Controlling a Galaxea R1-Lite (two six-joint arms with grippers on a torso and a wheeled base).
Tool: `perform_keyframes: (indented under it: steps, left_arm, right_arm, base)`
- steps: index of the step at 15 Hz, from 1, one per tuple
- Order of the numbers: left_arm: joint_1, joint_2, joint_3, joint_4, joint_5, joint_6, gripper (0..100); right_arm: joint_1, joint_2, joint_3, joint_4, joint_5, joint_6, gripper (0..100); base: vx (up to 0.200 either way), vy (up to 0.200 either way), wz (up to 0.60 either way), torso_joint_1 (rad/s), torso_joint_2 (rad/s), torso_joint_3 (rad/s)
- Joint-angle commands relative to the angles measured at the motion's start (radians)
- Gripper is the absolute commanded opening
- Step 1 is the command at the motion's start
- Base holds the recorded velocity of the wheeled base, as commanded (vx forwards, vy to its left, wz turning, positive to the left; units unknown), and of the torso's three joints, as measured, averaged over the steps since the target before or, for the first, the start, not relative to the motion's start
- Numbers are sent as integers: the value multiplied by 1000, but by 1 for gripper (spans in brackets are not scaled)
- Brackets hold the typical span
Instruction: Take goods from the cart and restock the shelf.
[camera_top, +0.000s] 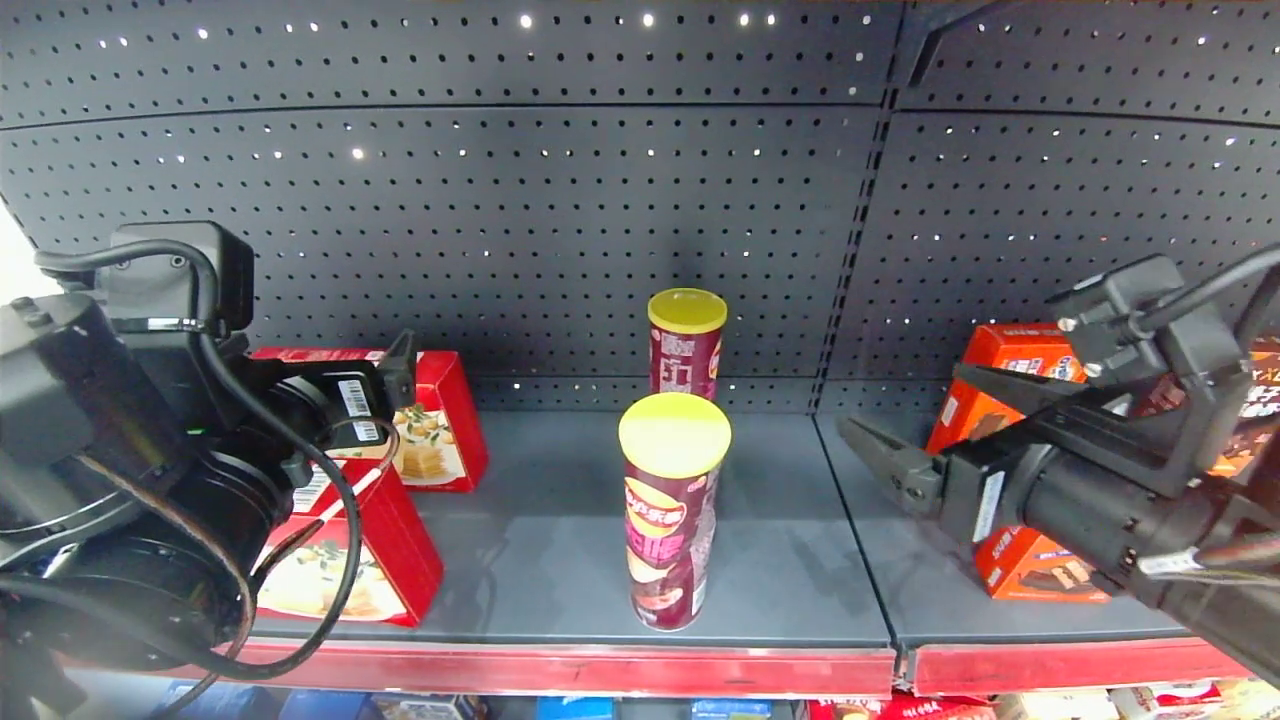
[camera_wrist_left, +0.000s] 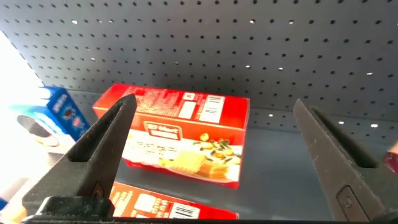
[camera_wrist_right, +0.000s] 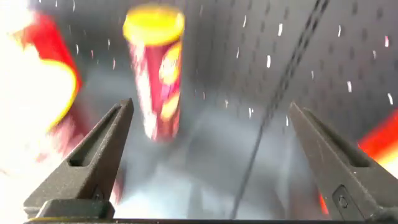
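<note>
Dark grey metal shelf (camera_top: 560, 540), red front lip (camera_top: 560, 668), perforated back panel (camera_top: 560, 230). Centre front: upright maroon chip can with yellow lid (camera_top: 672, 510). Second matching can (camera_top: 686, 345) upright behind it, near back panel. Left side: rear red cracker box (camera_top: 445, 420), front red cracker box (camera_top: 385, 560) just beside it. Right section: rear orange box (camera_top: 1005, 375), front orange box (camera_top: 1035, 570) near lip

Maroon cans (camera_top: 668, 545) wear yellow lids (camera_top: 674, 434); cracker boxes (camera_top: 447, 430) are red.
</note>
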Motion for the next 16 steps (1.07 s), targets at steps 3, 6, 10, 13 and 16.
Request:
perform_keyframes:
  steps: [3,6,10,13,16]
  left_arm:
    - [51,-51,24,5,-1,-1,100]
    - [41,-91,68,14,-3,-7,100]
    - [25,-112,79,10,-62,-7,100]
    - [-71,-116,77,16,-70,-7,100]
    - [-190,-99,76,33,-72,-7,100]
  right_arm:
    - [51,-160,9,52,-166,-3,100]
    - [94,-254,6,146,-350,-5,100]
    - [166,-367,-5,198,-626,-13,100]
    - [265,-413,-51,207,-809,-91,100]
    - [512,-401,-74,201,-1111,-92,100]
  base:
    - [0,0,0,0,0,0]
    - [0,0,0,0,0,0]
    - [0,0,0,0,0,0]
    - [0,0,0,0,0,0]
    - [0,0,0,0,0,0]
